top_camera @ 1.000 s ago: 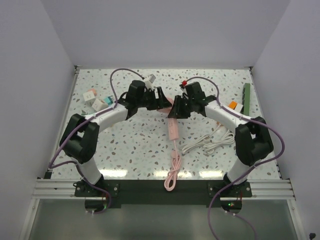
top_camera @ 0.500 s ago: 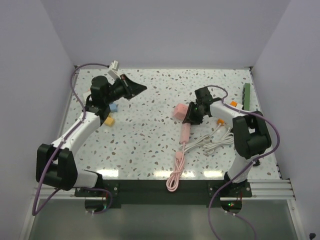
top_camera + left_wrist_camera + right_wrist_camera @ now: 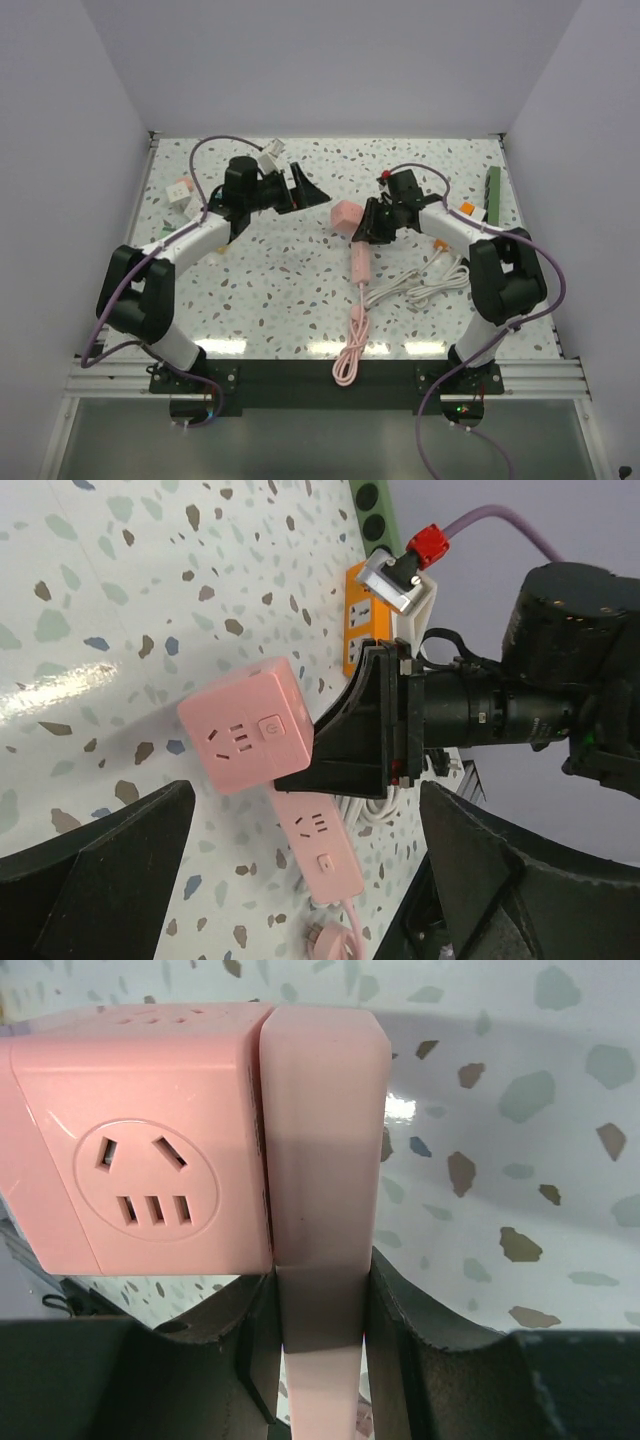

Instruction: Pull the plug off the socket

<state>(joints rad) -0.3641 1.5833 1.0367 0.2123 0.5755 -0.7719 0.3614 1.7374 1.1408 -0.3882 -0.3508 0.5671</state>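
A pink cube plug [image 3: 345, 215] sits against the far end of a pink socket strip [image 3: 357, 263] in the middle of the table. In the right wrist view the cube [image 3: 140, 1140] lies flush against the strip [image 3: 322, 1150]. My right gripper [image 3: 368, 228] [image 3: 320, 1290] is shut on the strip just in front and to the right of the cube. My left gripper [image 3: 308, 190] hovers left of the cube, open and apart from it. In the left wrist view the cube [image 3: 245, 735] and strip [image 3: 320, 845] lie between its wide fingers [image 3: 95, 870].
The strip's pink cable [image 3: 348, 355] coils toward the near edge. A white cable [image 3: 420, 285] lies right of it. An orange socket [image 3: 466, 210] and a green strip [image 3: 492, 195] are at the far right. Small cubes [image 3: 180, 190] sit at the far left.
The left arm swung out to the left, then came back toward the cube with its gripper open. The right gripper kept its hold while strip and cube shifted slightly.
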